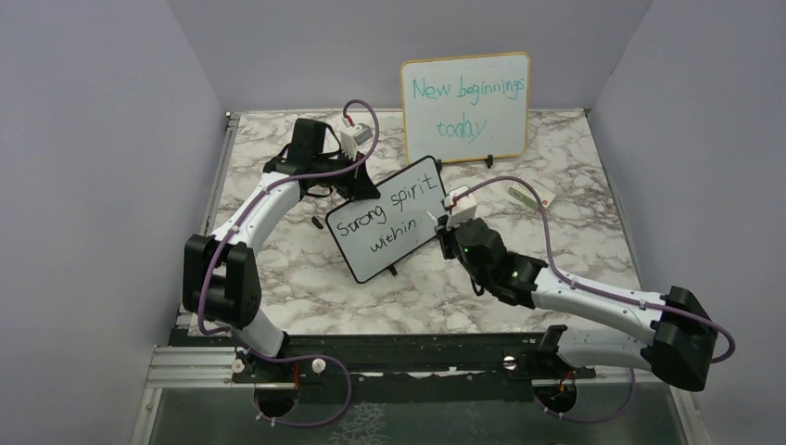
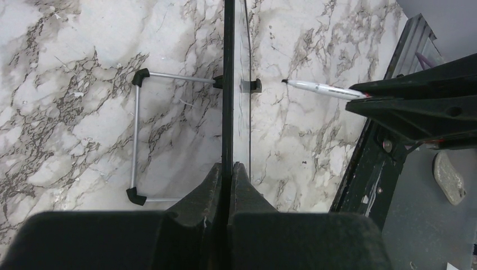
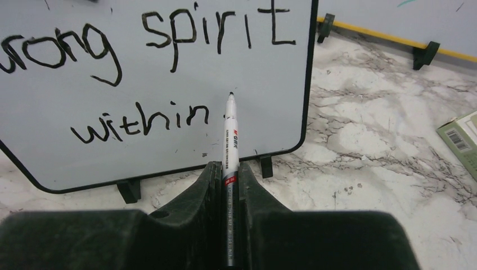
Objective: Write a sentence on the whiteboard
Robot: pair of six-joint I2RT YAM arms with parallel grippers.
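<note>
From overhead I see the whiteboard (image 1: pixel 389 218) standing at a slant in the middle of the marble table (image 1: pixel 575 185), with "Strong spirit within" written on it in black, well in front of the wood-framed board (image 1: pixel 466 107) with teal writing. My left gripper (image 1: pixel 355 188) meets its upper edge from behind, and my right gripper (image 1: pixel 448 222) sits just off the right end of the lower line. The left wrist camera looks straight down the board's thin black frame: the jaws are pinched shut on that top edge, a wire stand (image 2: pixel 136 135) props the back, and on the writing side a marker (image 2: pixel 320 88) points its tip at the face with a small gap between them. In the right wrist view, those jaws are clamped around the marker's barrel, tip hovering just after the dot that follows "within". Two small black feet (image 3: pixel 128 190) carry the bottom edge, and the corner of a green carton (image 3: pixel 464 140) lies off to the right. I judge the board to be light, thin and stiff, with a glossy face that would slip in the fingers, so pen pressure could tip or skate it on those feet. The frame is the place to hold, at the top edge clear of the lettering, since fresh ink would smear under a pad.
</note>
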